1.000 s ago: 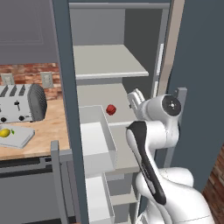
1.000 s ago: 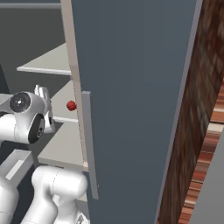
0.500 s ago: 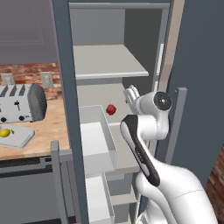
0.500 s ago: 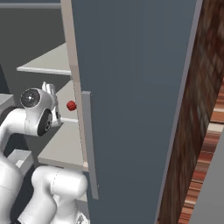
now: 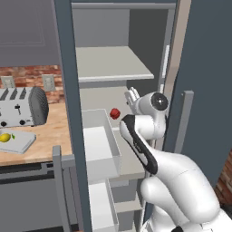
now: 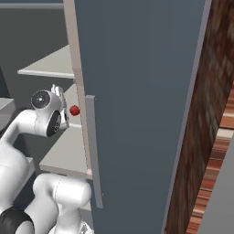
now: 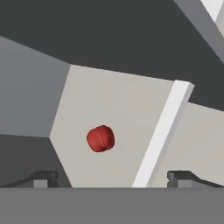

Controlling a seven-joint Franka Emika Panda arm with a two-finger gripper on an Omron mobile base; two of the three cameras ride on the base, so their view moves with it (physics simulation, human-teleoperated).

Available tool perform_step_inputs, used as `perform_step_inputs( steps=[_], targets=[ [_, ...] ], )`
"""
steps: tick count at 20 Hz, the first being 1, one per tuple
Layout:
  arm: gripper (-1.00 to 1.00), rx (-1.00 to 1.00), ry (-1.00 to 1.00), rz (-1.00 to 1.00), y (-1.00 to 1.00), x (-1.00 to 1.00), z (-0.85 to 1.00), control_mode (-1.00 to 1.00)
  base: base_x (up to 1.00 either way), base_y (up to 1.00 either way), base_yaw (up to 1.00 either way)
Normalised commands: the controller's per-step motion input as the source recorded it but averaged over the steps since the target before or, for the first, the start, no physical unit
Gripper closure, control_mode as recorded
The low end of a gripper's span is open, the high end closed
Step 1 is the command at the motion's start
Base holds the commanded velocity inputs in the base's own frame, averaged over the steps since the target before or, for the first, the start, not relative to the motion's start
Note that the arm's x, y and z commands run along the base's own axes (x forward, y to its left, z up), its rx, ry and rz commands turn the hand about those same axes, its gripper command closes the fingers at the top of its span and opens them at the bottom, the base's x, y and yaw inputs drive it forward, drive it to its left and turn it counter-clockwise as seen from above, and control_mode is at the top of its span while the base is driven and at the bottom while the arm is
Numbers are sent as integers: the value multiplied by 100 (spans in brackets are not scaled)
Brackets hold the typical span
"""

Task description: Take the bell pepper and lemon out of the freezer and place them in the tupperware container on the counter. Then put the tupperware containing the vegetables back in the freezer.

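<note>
The two finger tips (image 7: 43, 178) stand far apart at the bottom of the hand view, with nothing between them: the gripper (image 5: 132, 96) is wide and holds nothing. It points at the bell pepper (image 7: 100, 138), which lies ahead of it and not yet between the tips.

The bell pepper (image 5: 115, 113) rests on the middle shelf of the freezer (image 5: 63, 68), about midway between back and front, just beside the raised wall of a pale pull-out drawer (image 5: 97, 147). In the right base view the gripper (image 6: 57, 90) is near the bell pepper (image 6: 74, 110) but apart from it.

Outside the freezer, to its left, the lemon (image 5: 5, 137) lies already in the tupperware container (image 5: 20, 141) on the counter (image 5: 50, 136), in front of the toaster (image 5: 20, 106).

So I judge that one part is done. What is left: to grasp the bell pepper, carry it to the container, and then put the container into the freezer.
</note>
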Motion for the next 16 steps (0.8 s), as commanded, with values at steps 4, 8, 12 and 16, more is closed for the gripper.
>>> perform_step_inputs(
  steps=[4,8,12,16],
  targets=[
    [-100,0,0,-2,4,30,-11,-100,0,0,0],
    [-100,0,0,0,7,24,-2,-100,0,0,0],
    [-100,0,2,0,6,30,-6,-100,0,0,0],
    [-100,0,6,0,1,27,-6,-100,0,0,0]
  ],
)
